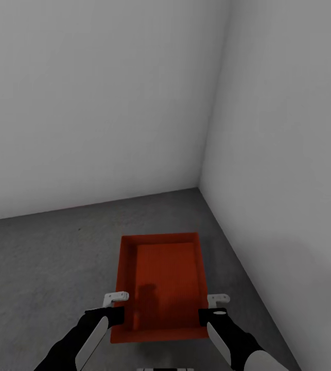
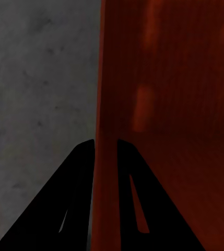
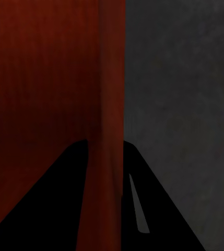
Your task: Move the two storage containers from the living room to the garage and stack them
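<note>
One orange-red open-top storage container (image 1: 160,273) sits low in front of me over the dark grey concrete floor (image 1: 41,257) of the garage corner. The other container is out of view. My left gripper (image 1: 115,309) is shut on the container's left wall near the front corner. The left wrist view shows its gripper (image 2: 105,141) with a black finger on each side of that red wall (image 2: 169,104). My right gripper (image 1: 212,308) is shut on the right wall in the same way; in its wrist view the gripper (image 3: 105,141) straddles the wall (image 3: 44,78). I cannot tell whether the container rests on the floor or hangs just above it.
Two plain grey-white walls meet in a corner (image 1: 200,186) just beyond the container. The right wall (image 1: 289,206) runs close along the container's right side. Bare concrete stretches to the left (image 1: 26,288).
</note>
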{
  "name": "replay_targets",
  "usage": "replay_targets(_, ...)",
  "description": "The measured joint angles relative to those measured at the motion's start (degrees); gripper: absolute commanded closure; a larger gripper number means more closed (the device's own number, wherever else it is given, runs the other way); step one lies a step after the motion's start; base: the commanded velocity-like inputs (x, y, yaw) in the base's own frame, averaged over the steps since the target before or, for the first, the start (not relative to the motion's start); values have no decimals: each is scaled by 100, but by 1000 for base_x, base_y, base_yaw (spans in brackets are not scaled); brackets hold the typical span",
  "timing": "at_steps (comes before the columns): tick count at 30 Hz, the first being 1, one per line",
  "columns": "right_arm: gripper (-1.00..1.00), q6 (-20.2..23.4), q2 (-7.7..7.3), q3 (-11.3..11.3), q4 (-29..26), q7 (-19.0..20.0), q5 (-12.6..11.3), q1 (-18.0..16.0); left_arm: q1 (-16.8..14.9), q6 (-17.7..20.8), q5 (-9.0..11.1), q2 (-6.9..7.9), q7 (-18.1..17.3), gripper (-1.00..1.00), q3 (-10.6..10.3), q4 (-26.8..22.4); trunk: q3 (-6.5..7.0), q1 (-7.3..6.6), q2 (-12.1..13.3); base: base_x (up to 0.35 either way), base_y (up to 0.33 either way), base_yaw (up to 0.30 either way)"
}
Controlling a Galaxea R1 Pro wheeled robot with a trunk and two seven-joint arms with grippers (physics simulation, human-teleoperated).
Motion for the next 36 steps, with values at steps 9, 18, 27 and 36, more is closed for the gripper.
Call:
replay_targets(9, 100, 1, 0, 0, 0, 0, -1, 0, 0, 2, -1, 1, 1, 100, -2, -1, -4, 0, 0, 0, 0, 0)
replay_targets(18, 100, 1, 0, 0, 0, 0, -1, 0, 0, 2, -1, 1, 1, 100, -3, 0, -6, 0, 0, 0, 0, 0)
replay_targets(27, 100, 2, 0, 0, 1, 0, -2, 0, 0, 2, -1, 1, 1, 100, -4, 1, -65, 0, 0, 0, 0, 0)
replay_targets(36, 100, 1, 0, 0, 1, 0, -2, 0, 0, 2, -2, 1, 1, 100, -4, 0, -136, 0, 0, 0, 0, 0)
